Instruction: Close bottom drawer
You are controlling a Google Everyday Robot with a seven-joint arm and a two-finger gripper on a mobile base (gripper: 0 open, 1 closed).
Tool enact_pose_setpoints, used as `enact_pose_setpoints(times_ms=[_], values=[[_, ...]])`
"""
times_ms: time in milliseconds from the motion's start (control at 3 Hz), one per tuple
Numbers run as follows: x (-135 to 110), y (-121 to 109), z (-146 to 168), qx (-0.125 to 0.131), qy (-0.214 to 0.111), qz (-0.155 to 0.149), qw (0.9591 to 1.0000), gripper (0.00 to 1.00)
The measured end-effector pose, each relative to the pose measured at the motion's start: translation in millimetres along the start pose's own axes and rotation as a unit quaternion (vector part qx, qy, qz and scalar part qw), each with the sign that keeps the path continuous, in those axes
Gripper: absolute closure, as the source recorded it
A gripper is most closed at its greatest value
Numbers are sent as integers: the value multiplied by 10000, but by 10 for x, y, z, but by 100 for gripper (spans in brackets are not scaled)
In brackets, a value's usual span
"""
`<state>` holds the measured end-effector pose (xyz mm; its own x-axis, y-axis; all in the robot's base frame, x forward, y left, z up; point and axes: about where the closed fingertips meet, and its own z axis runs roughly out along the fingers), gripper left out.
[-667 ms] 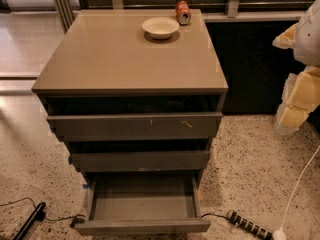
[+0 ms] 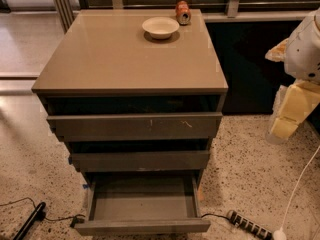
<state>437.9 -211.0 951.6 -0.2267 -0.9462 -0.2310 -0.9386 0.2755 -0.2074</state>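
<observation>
The bottom drawer [image 2: 142,226] of the tan-topped cabinet [image 2: 130,59] is pulled far out, and its shallow grey box [image 2: 142,204] shows empty inside. The middle drawer front [image 2: 140,160] and the scratched top drawer front [image 2: 135,125] each stand slightly out. My gripper [image 2: 292,111], pale yellow under the white arm [image 2: 305,49], hangs at the right edge of the view. It is about level with the top drawer, well to the right of the cabinet, and touches nothing.
A white bowl [image 2: 160,27] and a tipped red can [image 2: 183,12] sit at the back of the cabinet top. A power strip [image 2: 248,224] and a white cable [image 2: 300,184] lie on the speckled floor at the right. A black cabled object [image 2: 30,221] lies at the left.
</observation>
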Motion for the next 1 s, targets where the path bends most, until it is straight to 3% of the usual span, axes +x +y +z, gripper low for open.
enact_pose_setpoints(times_ms=[667,1000], values=[[80,511,651,-762,-163,-33,9970,0],[91,536,670,-789,-146,-29,9968,0]])
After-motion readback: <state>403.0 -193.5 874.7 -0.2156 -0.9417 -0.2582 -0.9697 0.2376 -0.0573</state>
